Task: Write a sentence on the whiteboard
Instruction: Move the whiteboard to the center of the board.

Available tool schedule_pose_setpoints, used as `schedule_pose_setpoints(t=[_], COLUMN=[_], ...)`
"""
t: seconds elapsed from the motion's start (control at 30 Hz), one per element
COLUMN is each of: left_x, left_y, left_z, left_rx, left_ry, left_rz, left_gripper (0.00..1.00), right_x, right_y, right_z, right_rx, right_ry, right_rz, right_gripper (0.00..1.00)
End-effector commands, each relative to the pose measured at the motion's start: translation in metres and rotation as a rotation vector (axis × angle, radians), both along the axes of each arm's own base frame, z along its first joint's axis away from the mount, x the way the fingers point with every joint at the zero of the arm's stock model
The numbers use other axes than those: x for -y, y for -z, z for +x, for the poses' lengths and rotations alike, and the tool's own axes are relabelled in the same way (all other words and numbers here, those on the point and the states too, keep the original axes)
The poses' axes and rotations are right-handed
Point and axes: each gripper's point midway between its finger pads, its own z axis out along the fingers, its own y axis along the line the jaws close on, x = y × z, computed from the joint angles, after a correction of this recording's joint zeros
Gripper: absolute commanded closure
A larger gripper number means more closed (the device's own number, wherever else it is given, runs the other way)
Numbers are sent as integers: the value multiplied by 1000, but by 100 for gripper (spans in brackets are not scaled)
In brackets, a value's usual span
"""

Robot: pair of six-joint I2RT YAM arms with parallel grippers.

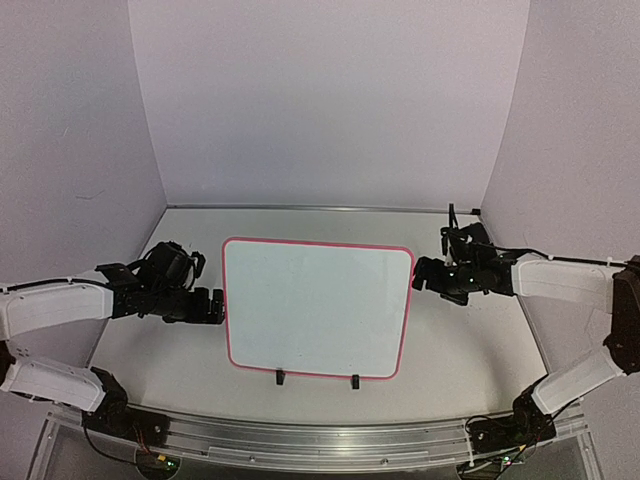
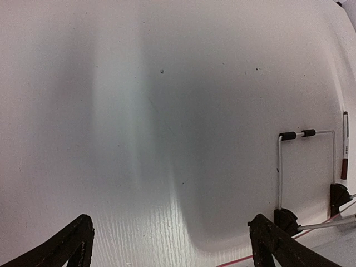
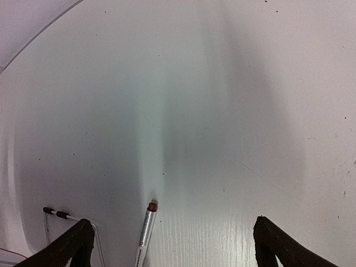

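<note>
The whiteboard (image 1: 318, 308) rests at mid-table, white with a pink-red border and two black clips (image 1: 280, 377) on its near edge. The sentence is out of view; the face I see is plain white. My left gripper (image 1: 214, 306) sits open at the board's left edge, and a strip of pink border (image 2: 245, 260) shows near its right finger (image 2: 272, 239). My right gripper (image 1: 424, 276) is open at the board's right edge. Nothing lies between the fingers in the left wrist view (image 2: 172, 245), but a marker shows between them in the right wrist view (image 3: 172, 245).
A silver marker with a red cap (image 3: 146, 233) lies on the white surface ahead of the right gripper and shows too in the left wrist view (image 2: 345, 150). A thin wire stand (image 2: 280, 172) with black feet stands beside it. Pale walls enclose the table on three sides.
</note>
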Motion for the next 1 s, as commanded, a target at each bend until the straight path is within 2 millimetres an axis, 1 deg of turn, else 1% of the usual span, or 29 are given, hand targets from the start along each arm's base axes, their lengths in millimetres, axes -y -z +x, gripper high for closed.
schedule_pose_setpoints(t=[0.0, 0.1, 0.17, 0.3, 0.37, 0.5, 0.6, 0.7, 0.77, 0.9, 0.97], left_x=[24, 38, 43, 39, 35, 24, 9, -15, -26, -39, -40], left_y=[-20, -15, -13, -12, -14, -17, -21, -37, -50, -69, -78], left_z=[8, 3, 3, 2, 0, -1, 4, 16, 21, 32, 38], left_rx=[60, 49, 41, 51, 61, 60, 46, 38, 43, 36, 44], left_ry=[11, 42, 45, 23, 17, 4, -23, -88, -113, -158, -172], left_rz=[-2, 21, 22, 6, 6, 51, 75, 38, 17, 43, 48], left_gripper=[3, 3, 2, 0, 0, 0, 0, 0, 0, 0, 0], right_x=[9, 8, 4, -7, -8, -7, -1, 2, 2, -1, -1], right_y=[-5, -5, -4, -1, 1, -1, -2, -1, 1, 3, 6], right_z=[-5, -7, -8, -13, -14, -14, -13, -12, -13, -16, -17], right_rx=[20, 14, 6, -16, -30, -30, -31, -25, -26, -8, -4], right_ry=[37, 26, 8, -46, -57, -63, -59, -69, -87, -145, -165], right_rz=[-16, -12, -3, 7, 5, -16, -61, -91, -104, -112, -121], right_gripper=[4, 4, 4, 5, 5, 5, 5, 4, 4, 5, 5])
